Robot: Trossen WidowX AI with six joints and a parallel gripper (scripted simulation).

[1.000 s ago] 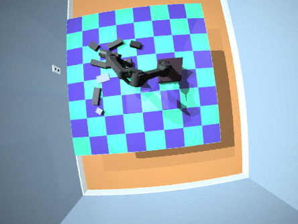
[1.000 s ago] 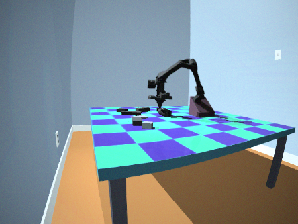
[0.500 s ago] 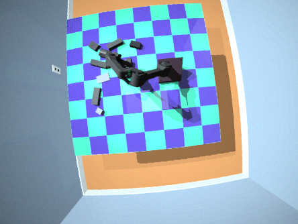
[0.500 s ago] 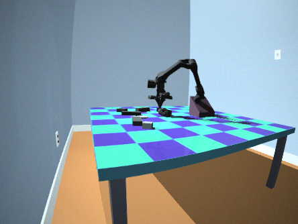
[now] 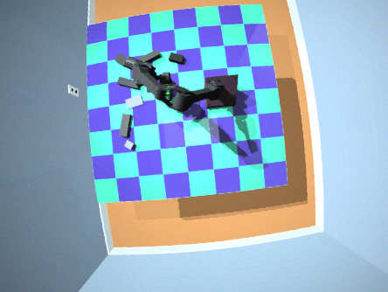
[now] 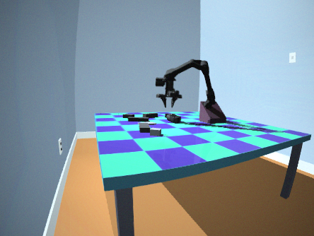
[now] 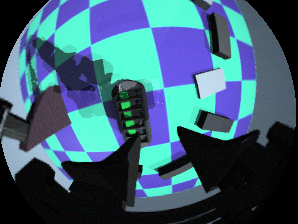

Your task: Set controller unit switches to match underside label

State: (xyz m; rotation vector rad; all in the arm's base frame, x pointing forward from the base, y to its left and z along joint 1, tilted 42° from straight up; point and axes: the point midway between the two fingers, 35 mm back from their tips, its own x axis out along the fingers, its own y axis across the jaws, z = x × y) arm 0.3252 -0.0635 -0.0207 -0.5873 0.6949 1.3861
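Observation:
The dark grey controller unit (image 6: 172, 118) (image 7: 142, 111) lies on the bench with its switches facing up. In the wrist view its row of rocker switches shows several bright green ends on the left side; the nearest switches are partly behind a finger, and I cannot read every rocker's tilt. In the top view the arm covers most of it. The underside label is hidden. My gripper (image 6: 169, 107) (image 7: 158, 132) is open and empty, pointing down, well above the unit and apart from it.
A white block (image 5: 134, 102) (image 7: 210, 82), a small pale block (image 5: 129, 144) (image 6: 155, 132) and several dark blocks, one (image 5: 126, 125) (image 7: 220, 36) long, lie around the unit. Another dark block (image 5: 176, 58) lies at the back. The arm's reddish-brown base (image 5: 228, 98) (image 6: 209, 114) stands on the checkered bench.

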